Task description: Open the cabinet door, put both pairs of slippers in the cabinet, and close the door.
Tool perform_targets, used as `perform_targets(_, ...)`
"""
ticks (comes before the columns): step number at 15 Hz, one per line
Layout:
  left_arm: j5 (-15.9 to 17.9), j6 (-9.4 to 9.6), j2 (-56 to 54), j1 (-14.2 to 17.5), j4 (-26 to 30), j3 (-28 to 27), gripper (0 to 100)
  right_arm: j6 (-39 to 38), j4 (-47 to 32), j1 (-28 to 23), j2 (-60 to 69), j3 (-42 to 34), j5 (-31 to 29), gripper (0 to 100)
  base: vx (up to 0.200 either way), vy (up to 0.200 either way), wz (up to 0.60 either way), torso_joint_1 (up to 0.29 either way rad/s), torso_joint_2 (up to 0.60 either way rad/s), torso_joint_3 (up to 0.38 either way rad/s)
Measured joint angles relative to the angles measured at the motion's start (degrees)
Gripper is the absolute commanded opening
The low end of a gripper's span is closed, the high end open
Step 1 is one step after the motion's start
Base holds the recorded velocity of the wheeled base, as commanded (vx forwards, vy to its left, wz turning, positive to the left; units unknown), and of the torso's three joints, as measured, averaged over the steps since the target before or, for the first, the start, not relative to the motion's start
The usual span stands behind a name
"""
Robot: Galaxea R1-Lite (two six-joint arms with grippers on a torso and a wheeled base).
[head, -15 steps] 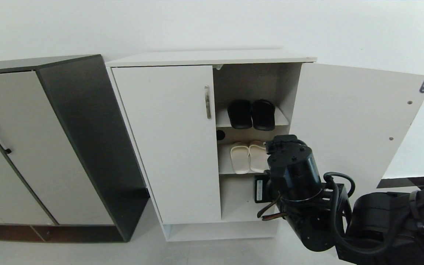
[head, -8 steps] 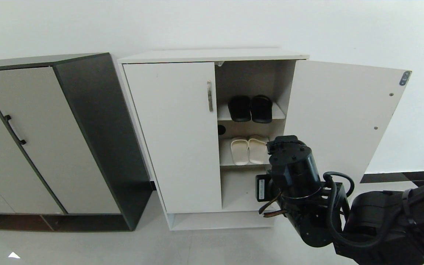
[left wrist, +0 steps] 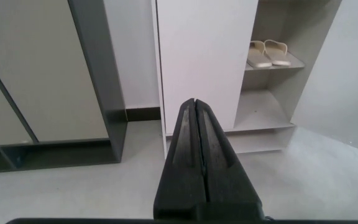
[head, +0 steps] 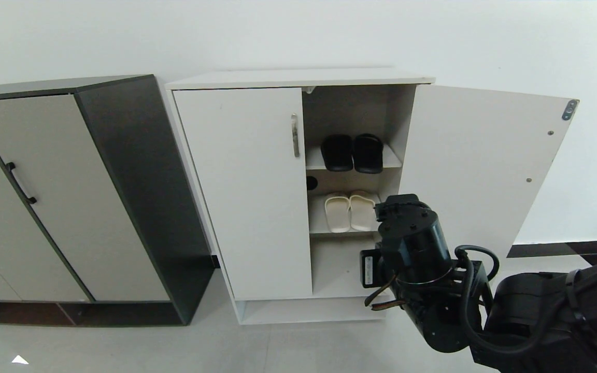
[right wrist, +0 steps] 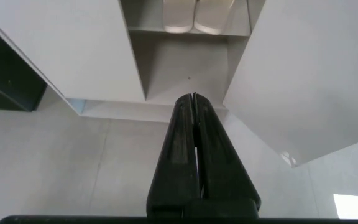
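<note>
Shelving complete: black slippers point(head: 353, 153) above white slippers point(head: 350, 211); door point(head: 480, 166) open, awaiting closure; left gripper point(left wrist: 194, 102) and right gripper point(right wrist: 194, 98) pressed together, empty.

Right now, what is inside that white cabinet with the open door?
A black pair of slippers sits on the upper shelf and a cream pair on the shelf below. The closed left door of the cabinet hides the other half.
</note>
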State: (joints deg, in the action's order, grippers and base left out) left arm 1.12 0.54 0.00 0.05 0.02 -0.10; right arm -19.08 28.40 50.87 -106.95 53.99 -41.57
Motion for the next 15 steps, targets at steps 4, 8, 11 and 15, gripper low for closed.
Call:
perform_targets(4, 0.02, -0.1, 0.0, 0.02, -0.02, 0.0, 0, 0.0, -0.09, -0.02, -0.16, -0.02, 0.0, 0, 0.0, 0.0, 0.0, 0.0, 0.0, 0.0)
perform_targets(8, 0.0, -0.1, 0.0, 0.02, -0.02, 0.0, 0, 0.0, -0.11, 0.0, -0.33, -0.05, 0.0, 0, 0.0, 0.0, 0.0, 0.0, 0.0, 0.0)
perform_targets(11, 0.0, -0.1, 0.0, 0.02, -0.1, -0.01, 0, 0.04, -0.02, 0.01, -0.77, -0.02, -0.04, 0, 0.0, 0.0, 0.0, 0.015, -0.18, -0.22)
perform_targets(15, 0.02, -0.1, 0.0, 0.09, -0.02, -0.01, 0, 0.11, -0.18, 0.12, -1.07, -0.02, 0.0, 0, 0.0, 0.0, 0.0, 0.057, -0.46, -0.348)
